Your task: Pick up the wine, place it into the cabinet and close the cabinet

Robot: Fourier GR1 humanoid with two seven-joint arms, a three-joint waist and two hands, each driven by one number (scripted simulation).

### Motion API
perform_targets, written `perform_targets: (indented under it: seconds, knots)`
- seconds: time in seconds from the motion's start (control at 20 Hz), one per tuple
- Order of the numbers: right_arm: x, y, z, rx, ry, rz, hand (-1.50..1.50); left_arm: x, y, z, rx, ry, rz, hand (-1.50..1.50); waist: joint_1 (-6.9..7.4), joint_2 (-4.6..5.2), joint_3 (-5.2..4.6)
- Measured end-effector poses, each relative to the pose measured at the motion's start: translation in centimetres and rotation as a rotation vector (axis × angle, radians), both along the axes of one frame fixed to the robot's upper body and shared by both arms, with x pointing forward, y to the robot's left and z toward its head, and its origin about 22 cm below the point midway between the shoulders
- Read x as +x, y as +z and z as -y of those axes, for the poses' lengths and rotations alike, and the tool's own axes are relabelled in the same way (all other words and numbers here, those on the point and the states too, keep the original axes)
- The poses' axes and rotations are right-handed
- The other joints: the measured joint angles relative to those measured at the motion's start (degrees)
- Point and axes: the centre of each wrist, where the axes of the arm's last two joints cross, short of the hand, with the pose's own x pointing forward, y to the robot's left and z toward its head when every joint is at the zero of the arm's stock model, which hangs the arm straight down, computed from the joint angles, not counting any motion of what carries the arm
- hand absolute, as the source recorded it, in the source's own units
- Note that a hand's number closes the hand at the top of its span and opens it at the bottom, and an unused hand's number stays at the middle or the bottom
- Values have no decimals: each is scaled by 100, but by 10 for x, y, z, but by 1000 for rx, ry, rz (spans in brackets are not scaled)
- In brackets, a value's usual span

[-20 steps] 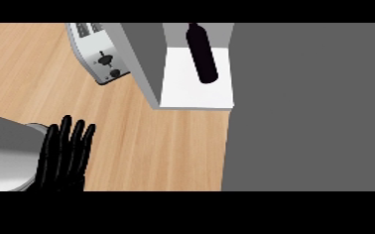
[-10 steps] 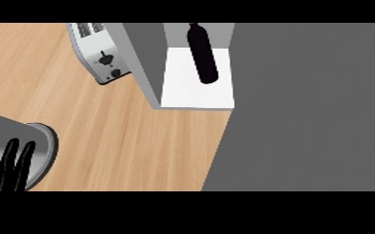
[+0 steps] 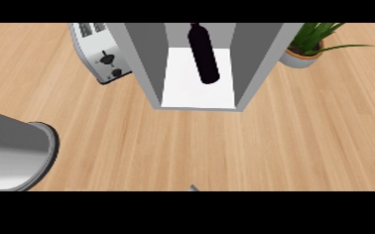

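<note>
Neither hand appears in the frame; only a grey cylinder stands at lower left, so finger state cannot be told. Wooden counter [image 3: 183, 144] fills the view. Open grey cabinet [image 3: 253, 64], upper centre, holds the dark wine bottle [image 3: 204, 54] on its white floor. Toaster [image 3: 101, 54], upper left. Potted plant [image 3: 307, 47], upper right.

toaster [image 3: 102, 54] cut off, plant [image 3: 315, 42] cropped
</note>
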Motion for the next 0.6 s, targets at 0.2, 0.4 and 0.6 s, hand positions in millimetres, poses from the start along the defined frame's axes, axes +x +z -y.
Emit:
perform_targets:
  seconds: [0.2,0.4,0.6]
  knots:
    - [13,2,-30,-19,-26,35,150,-8,7,-11,1,-20,3,-150,34,9,4]
    - [36,8,-53,-28,-65,49,150,-11,14,-23,-3,-35,3,-150,53,22,10]
    - [66,16,-72,-40,-102,71,150,-13,16,-33,-8,-52,-4,-150,60,28,9]
